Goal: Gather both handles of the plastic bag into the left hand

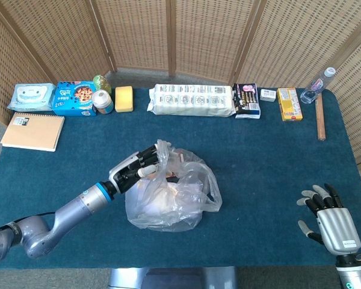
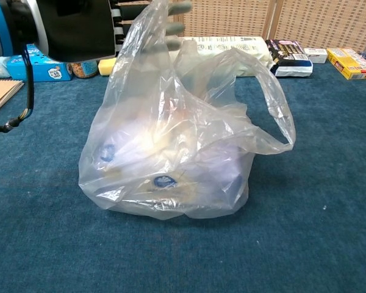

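At the worktop (image 1: 271, 180) centre, my left hand (image 1: 135, 171) fingers pinch the plastic bag's (image 1: 171, 195) near handle (image 1: 162, 150); next, reaching the far handle (image 2: 280, 119); right hand (image 1: 331, 220) spread, idle

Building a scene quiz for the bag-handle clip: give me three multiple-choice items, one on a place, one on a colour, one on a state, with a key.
1. Where is the right hand?
A. On the plastic bag
B. Near the table's front right corner, away from the bag
C. On the notebook

2. What colour is the table cover?
A. Dark blue-teal
B. Red
C. White

3. What is the state of the bag's right-side handle?
A. Held by the left hand
B. Held by the right hand
C. Hanging free as a loop

Key: 1 B, the head view shows it apart from the plastic bag, fingers spread. 2 A, both views show it. 3 C, the chest view shows it untouched, while the left hand is at the bag's upper left edge.
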### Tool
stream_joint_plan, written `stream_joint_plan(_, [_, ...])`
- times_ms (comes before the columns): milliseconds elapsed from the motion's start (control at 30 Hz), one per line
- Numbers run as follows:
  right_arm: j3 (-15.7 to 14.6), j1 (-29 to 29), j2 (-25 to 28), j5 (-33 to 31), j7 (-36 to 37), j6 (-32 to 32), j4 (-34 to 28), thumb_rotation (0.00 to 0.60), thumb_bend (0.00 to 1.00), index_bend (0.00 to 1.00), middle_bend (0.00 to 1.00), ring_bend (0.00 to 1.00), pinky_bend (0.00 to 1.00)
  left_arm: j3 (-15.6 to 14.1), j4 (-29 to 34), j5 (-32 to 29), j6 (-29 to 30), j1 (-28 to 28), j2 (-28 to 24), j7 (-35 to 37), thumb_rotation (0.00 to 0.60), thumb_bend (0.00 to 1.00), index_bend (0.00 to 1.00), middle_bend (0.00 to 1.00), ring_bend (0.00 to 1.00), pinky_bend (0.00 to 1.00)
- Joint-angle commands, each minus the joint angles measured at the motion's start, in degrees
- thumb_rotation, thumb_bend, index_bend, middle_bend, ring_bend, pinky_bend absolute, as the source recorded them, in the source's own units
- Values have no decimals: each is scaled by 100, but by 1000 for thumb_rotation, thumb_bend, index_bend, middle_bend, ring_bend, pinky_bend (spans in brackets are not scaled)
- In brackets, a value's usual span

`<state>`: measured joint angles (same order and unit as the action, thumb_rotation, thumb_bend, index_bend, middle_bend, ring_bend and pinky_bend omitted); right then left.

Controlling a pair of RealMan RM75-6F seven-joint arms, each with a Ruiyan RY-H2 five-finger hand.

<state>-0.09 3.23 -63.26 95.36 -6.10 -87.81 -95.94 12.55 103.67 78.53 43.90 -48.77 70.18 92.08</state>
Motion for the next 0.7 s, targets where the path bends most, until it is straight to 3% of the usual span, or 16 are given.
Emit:
stream_joint_plan(33, [0, 2, 0, 7, 6, -3, 1, 600, 283, 387, 300, 173, 74, 246, -42, -167, -181, 40, 124, 793, 312, 169, 90, 210, 159, 286])
stream_joint_plan(267, [1, -9, 4, 15, 18, -30, 11, 600, 284, 390, 302, 173, 74, 317, -325, 523, -214, 158, 173, 2373, 310, 226, 110, 221, 175, 292])
stream_joint_plan(467, [0, -5, 3, 39, 19, -37, 8, 600, 284, 392, 303, 173, 74, -18, -558, 1375, 275, 274, -123, 3478, 324, 241, 183, 295, 243, 348])
stream_joint_plan(600, [2, -1, -1, 44, 16, -36, 4, 600, 283, 393, 303, 173, 74, -313, -625, 1748, 650, 358, -423, 3850, 319, 244, 268, 397, 323, 392])
stream_joint_plan(700, [1, 1, -10, 48, 16, -33, 5, 600, 284, 393, 303, 173, 74, -511, -668, 1861, 841, 404, -620, 3908, 323, 246, 288, 406, 333, 398])
